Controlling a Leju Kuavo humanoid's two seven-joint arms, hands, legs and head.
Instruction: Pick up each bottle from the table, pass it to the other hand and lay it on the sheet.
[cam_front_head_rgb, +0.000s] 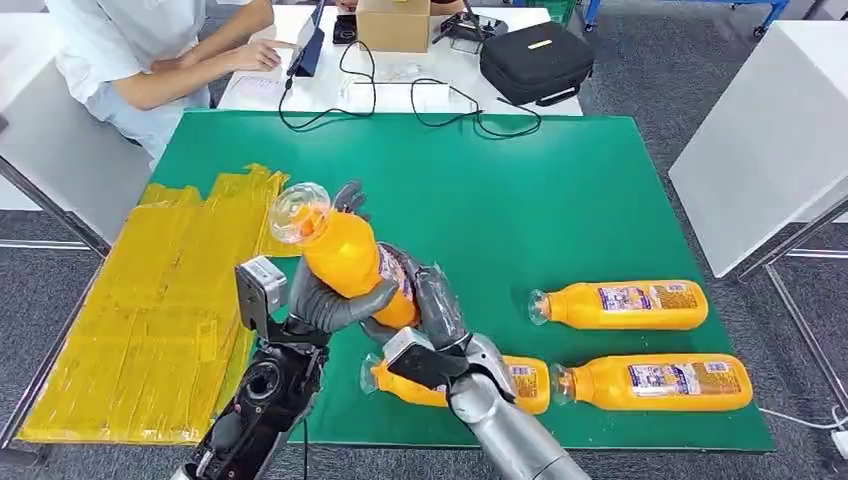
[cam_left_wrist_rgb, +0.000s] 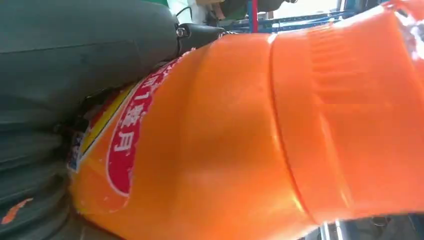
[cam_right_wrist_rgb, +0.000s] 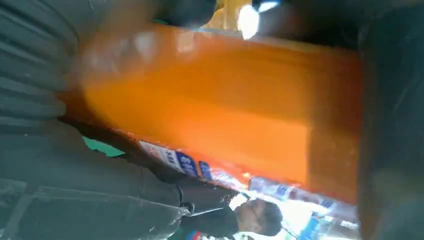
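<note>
An orange bottle (cam_front_head_rgb: 345, 255) with a clear neck is up in the air over the green table cover (cam_front_head_rgb: 560, 200), tilted with its neck toward the yellow sheet (cam_front_head_rgb: 150, 300). My left hand (cam_front_head_rgb: 330, 300) grips it around the middle, thumb across the front. My right hand (cam_front_head_rgb: 435, 310) wraps the labelled base end. In the left wrist view the bottle (cam_left_wrist_rgb: 240, 140) lies against the grey left hand (cam_left_wrist_rgb: 60, 75). In the right wrist view the bottle (cam_right_wrist_rgb: 215, 105) sits between the right hand's palm (cam_right_wrist_rgb: 45, 150) and dark fingers (cam_right_wrist_rgb: 395, 125).
Three more orange bottles lie on the cover at the front right: one (cam_front_head_rgb: 620, 305), one (cam_front_head_rgb: 655, 382), and one (cam_front_head_rgb: 525, 385) partly under my right arm. A person (cam_front_head_rgb: 150, 50) sits at the white table (cam_front_head_rgb: 400, 95) behind, among cables, a box and a black case (cam_front_head_rgb: 535, 60).
</note>
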